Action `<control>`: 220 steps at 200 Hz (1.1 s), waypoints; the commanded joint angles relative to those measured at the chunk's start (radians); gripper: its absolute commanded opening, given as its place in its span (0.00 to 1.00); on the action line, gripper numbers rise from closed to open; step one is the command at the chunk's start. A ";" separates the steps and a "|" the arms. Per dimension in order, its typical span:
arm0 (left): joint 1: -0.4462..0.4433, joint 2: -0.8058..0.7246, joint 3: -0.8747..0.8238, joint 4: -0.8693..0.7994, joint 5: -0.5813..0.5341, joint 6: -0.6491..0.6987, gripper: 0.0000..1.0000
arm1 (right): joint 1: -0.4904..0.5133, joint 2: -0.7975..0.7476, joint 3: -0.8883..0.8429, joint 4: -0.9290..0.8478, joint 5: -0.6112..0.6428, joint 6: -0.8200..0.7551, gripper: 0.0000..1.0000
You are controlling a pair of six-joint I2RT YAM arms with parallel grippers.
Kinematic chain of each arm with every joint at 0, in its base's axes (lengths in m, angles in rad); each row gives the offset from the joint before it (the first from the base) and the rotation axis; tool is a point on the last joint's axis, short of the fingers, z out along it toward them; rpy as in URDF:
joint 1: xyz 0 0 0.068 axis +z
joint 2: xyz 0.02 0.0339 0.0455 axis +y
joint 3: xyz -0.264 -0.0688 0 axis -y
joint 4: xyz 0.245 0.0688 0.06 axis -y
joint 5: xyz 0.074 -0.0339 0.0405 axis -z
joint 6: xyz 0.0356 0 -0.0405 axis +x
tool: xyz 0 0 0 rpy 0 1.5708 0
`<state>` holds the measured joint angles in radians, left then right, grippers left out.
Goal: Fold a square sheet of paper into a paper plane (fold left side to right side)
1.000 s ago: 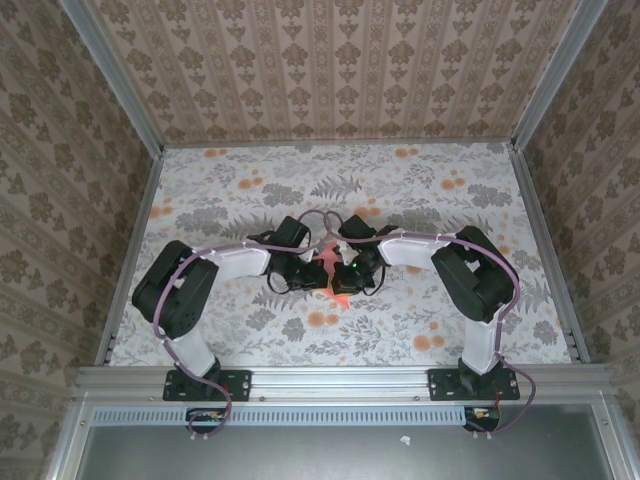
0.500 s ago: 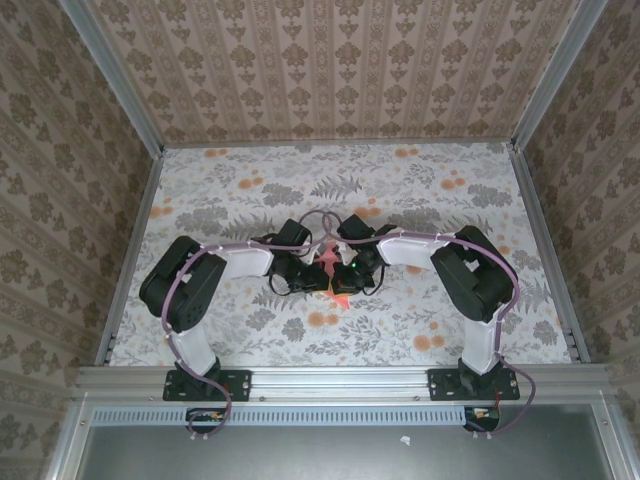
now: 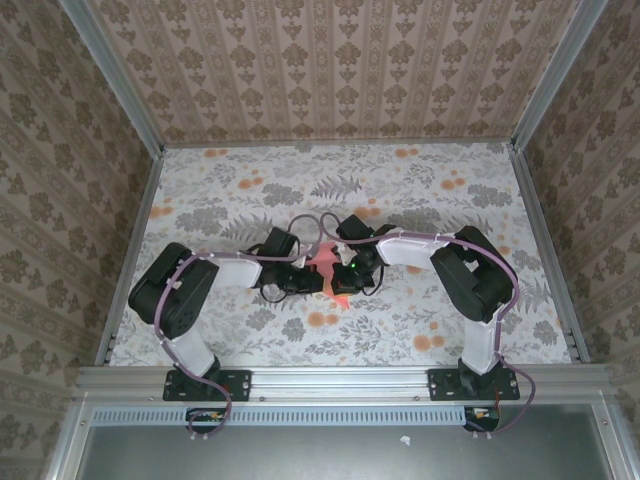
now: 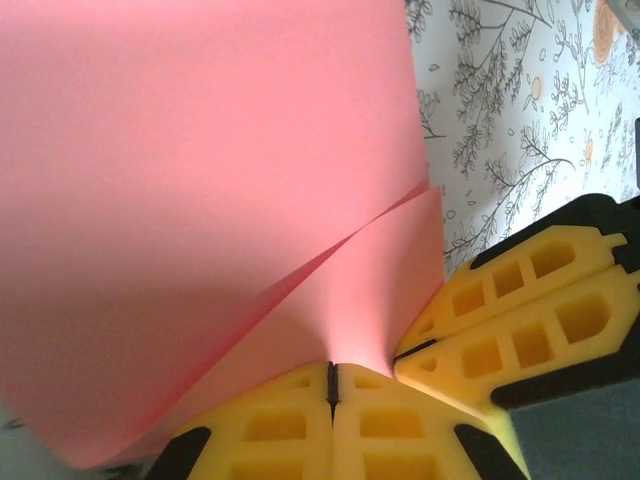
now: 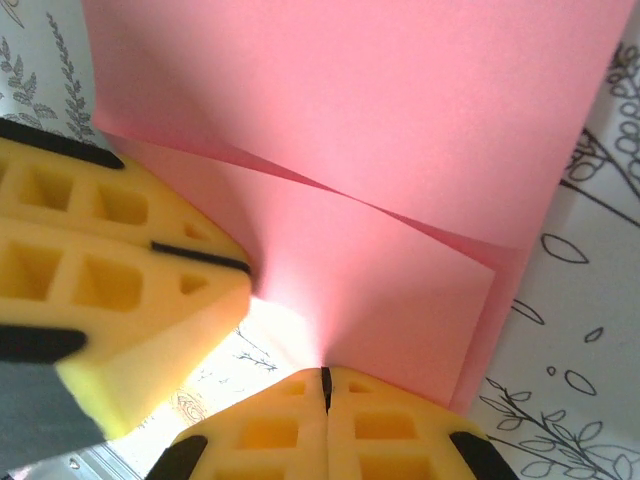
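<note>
From above, I see soft, even light on the desk [image 3: 420, 200], with only weak shadows under the arms [image 3: 238, 268]. In the wrist views the paper [image 5: 400, 150] glows bright beside the right claw [image 5: 323, 378], and the nearest corners look blurred.

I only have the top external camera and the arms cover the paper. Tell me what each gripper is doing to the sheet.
Observer: On the left wrist camera, the left gripper is shut on the pink sheet, its yellow fingertips pressed together on the paper's edge.
Operator: Now report the right one.
Observer: On the right wrist camera, the right gripper is shut on the same paper, right beside the left one.
Operator: Say whether the paper is doubled over.
Observer: Yes. Two layers show. The upper layer's edge runs slantwise across the lower one, and the corners are not matched.
</note>
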<state>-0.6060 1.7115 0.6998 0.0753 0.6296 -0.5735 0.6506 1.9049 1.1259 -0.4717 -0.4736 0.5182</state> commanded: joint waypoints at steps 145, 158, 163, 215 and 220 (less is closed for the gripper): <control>0.271 -0.169 -0.040 -0.197 -0.101 0.095 0.16 | 0.000 -0.065 -0.042 0.072 0.001 0.007 0.12; 0.262 -0.230 -0.057 -0.213 -0.095 0.068 0.23 | -0.008 -0.120 -0.043 0.097 0.021 -0.007 0.23; 0.258 -0.251 -0.064 -0.221 -0.089 0.056 0.26 | -0.011 -0.140 -0.043 0.098 0.036 -0.019 0.26; 0.193 -0.362 -0.128 -0.153 -0.059 -0.135 0.51 | -0.045 -0.211 -0.031 0.036 0.167 -0.227 0.61; 0.186 -0.358 -0.132 -0.135 -0.056 -0.152 0.51 | -0.045 -0.204 -0.028 0.040 0.155 -0.239 0.63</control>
<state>-0.3923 1.3609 0.5968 -0.1024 0.5541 -0.6109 0.6109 1.6821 1.0859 -0.4057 -0.3725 0.4026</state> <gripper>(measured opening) 0.498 0.596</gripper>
